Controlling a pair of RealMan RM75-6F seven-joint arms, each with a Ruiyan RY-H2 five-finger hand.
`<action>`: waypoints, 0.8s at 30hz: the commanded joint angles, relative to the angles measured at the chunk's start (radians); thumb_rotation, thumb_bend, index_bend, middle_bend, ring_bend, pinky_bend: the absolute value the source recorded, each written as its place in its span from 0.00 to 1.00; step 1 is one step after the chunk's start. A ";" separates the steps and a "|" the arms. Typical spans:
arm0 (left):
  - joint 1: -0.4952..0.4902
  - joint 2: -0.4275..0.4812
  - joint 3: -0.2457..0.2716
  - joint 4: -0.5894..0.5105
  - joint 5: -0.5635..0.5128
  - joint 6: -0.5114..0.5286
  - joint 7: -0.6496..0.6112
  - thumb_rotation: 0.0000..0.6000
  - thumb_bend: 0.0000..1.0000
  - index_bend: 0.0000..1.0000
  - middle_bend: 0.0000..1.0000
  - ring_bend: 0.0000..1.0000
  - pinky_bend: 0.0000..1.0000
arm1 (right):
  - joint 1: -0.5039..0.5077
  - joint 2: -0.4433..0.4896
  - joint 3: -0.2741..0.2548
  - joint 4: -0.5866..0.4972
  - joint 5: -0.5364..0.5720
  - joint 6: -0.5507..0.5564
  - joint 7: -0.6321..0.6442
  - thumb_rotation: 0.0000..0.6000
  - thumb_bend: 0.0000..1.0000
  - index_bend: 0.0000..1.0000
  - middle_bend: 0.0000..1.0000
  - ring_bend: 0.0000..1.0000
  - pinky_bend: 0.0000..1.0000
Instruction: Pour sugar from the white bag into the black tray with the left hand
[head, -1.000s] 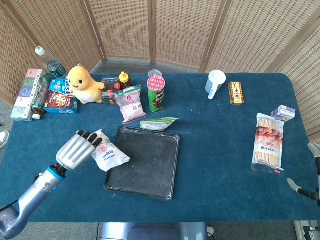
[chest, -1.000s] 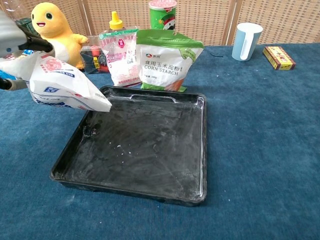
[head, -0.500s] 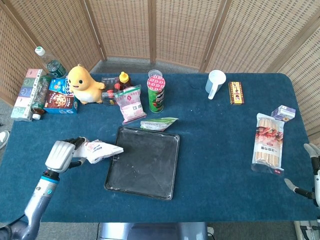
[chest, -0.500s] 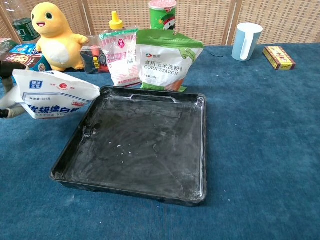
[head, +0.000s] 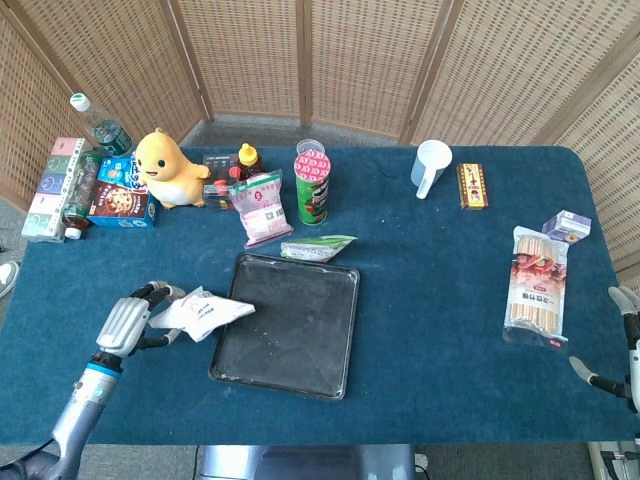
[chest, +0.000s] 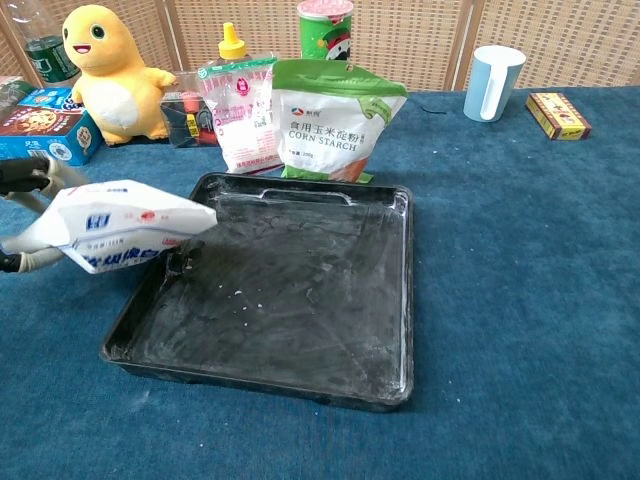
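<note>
Head view: the left hand (head: 128, 322) holds the white bag (head: 205, 310), tipped sideways with its mouth just over the black tray's (head: 290, 325) left rim. Sugar could spill onto the worktop (head: 430, 300) if the mouth drifts outward. The right hand (head: 625, 300) is at the right edge, open and empty.

Chest view: a corn starch bag (chest: 335, 120) and pink packet (chest: 240, 115) stand behind the tray, clear of the pour.

A soft white plastic sugar bag (chest: 118, 238) hung tilted, its tip over the left rim of the shallow black metal tray (chest: 385, 300), gripped by the left hand (chest: 28, 215).
</note>
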 joint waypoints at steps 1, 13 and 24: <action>0.012 0.055 0.029 -0.058 0.035 0.017 -0.045 0.96 0.16 0.00 0.00 0.07 0.17 | 0.000 0.000 -0.001 -0.002 -0.003 0.001 -0.002 1.00 0.02 0.00 0.00 0.00 0.02; 0.070 0.152 0.047 -0.094 0.103 0.156 0.049 0.95 0.11 0.00 0.00 0.03 0.14 | -0.001 0.000 -0.002 -0.005 -0.008 0.005 -0.005 1.00 0.02 0.00 0.00 0.00 0.02; 0.129 0.339 0.031 -0.290 -0.018 0.147 0.337 1.00 0.10 0.00 0.00 0.00 0.12 | -0.002 -0.009 0.002 -0.002 -0.005 0.018 -0.034 1.00 0.02 0.00 0.00 0.00 0.02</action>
